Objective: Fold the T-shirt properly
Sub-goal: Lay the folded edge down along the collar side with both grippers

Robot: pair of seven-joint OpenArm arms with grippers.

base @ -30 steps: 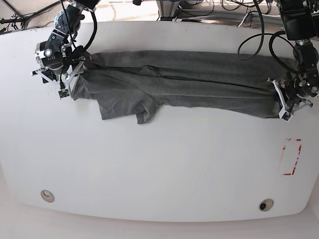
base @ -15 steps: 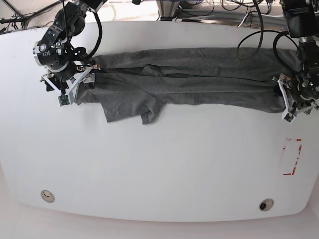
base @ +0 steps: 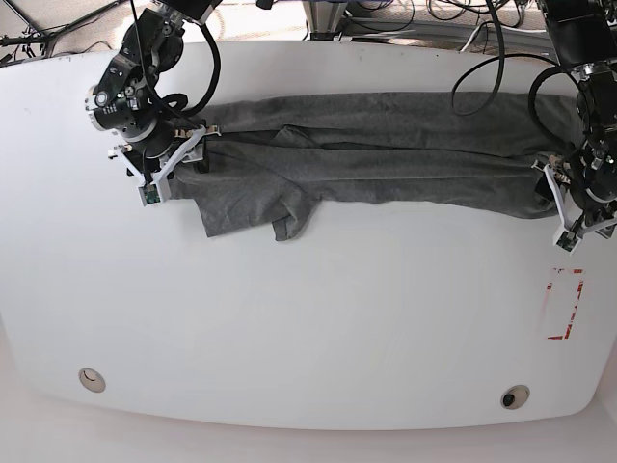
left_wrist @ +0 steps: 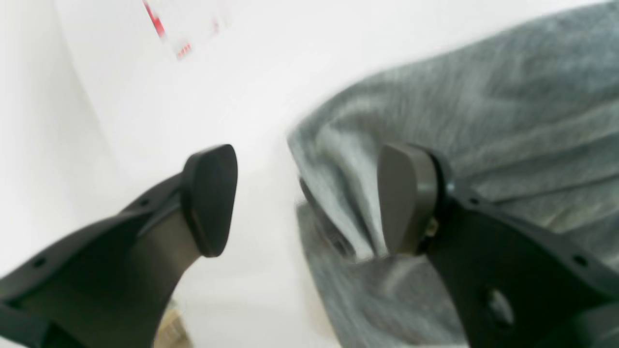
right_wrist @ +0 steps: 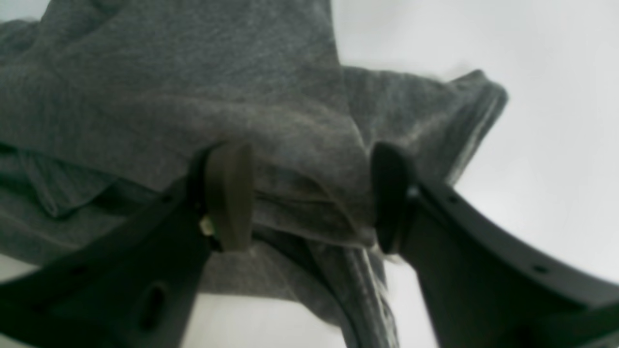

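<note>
The T-shirt [base: 376, 154] lies stretched as a long, narrow band across the far half of the white counter [base: 318, 328], folded lengthwise into soft layered ridges. Its knit is a dark heather grey, matte and slightly fuzzy, with shallow creases running along the band. One short sleeve hangs out of the near edge toward the right arm's end, forming a loose flap with a curled hem.

The right gripper [base: 169, 159] sits at that end of the band. In the right wrist view its dark, rounded fingers [right_wrist: 227, 193] stand apart with a bunched fold of the T-shirt [right_wrist: 169, 96] between them; whether they press the cloth cannot be told.

The left gripper [base: 569, 207] is at the opposite end. In the left wrist view its fingers [left_wrist: 210, 198] are spread wide: one over bare counter, the other over the rumpled hem of the T-shirt [left_wrist: 483, 121], nothing clamped between them.

Near that gripper a red-outlined rectangle [base: 564, 304] is marked on the counter. Two round metal inserts [base: 92, 379] sit near the front edge. The whole near half of the smooth counter is open surface.
</note>
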